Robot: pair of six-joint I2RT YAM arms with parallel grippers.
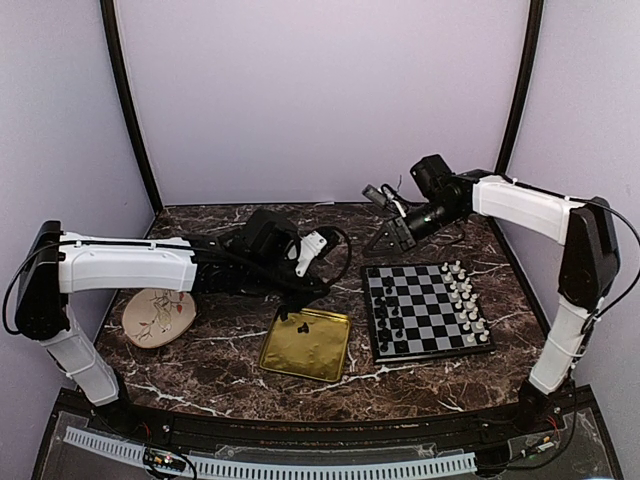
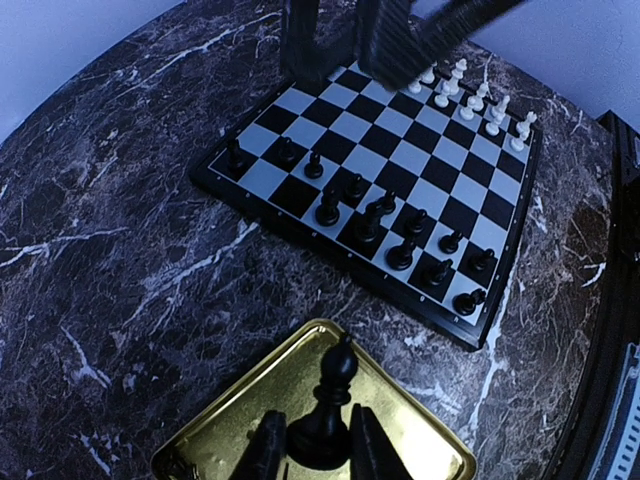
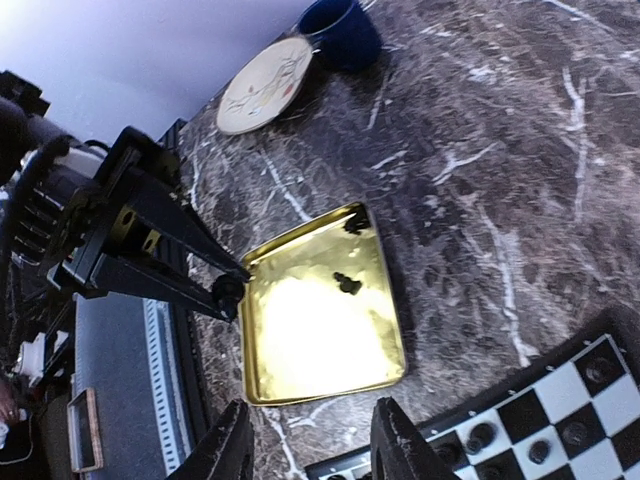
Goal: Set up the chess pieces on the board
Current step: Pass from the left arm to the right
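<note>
Overhead: board (image 1: 425, 310) beside gold tray (image 1: 307, 343), chess pieces (image 1: 392, 312) lining two edges. Left wrist: left gripper (image 2: 317, 440) pinches black piece (image 2: 337, 372) above tray. Right wrist: right gripper (image 3: 312, 415) fingers spread, empty; blue cup (image 3: 340, 32) seen only here.

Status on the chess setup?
Left gripper shut on black piece at gold tray. Right gripper open, empty, near board. Two loose pieces in tray. Nothing seen in the way.

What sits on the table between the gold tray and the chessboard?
Nothing: only a bare strip of marble table separates the gold tray from the board, clearest in the left wrist view.
</note>
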